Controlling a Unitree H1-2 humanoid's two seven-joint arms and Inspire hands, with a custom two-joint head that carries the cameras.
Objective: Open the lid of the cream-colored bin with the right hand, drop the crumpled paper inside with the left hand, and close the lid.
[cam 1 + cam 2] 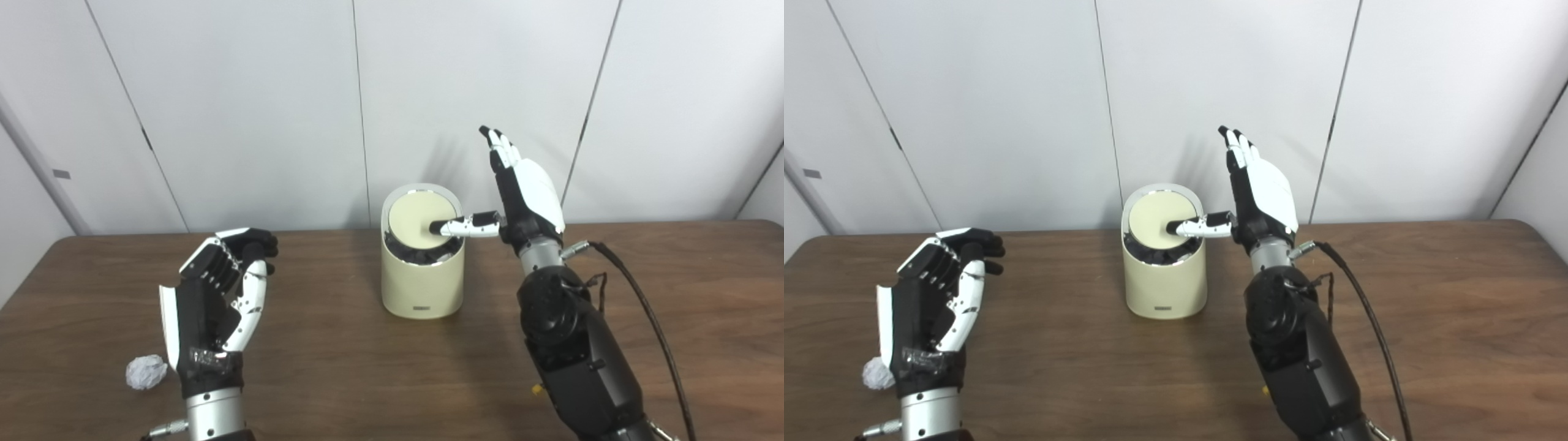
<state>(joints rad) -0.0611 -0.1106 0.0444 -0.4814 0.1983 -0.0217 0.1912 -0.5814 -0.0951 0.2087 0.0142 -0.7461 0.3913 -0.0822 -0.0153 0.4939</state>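
Observation:
The cream-colored bin stands on the table's middle. Its round lid is tilted, and a dark gap with black liner shows along its front edge. My right hand is just right of the bin, open, fingers pointing forward toward the wall, its thumb stretched sideways with the tip resting on the lid. The crumpled white paper lies on the table at the front left. Right beside it, a little to its right, my left hand is raised with fingers loosely curled and holds nothing.
The brown wooden table runs across the whole view, with a white panelled wall behind it. A black cable trails from my right wrist over the table's right side.

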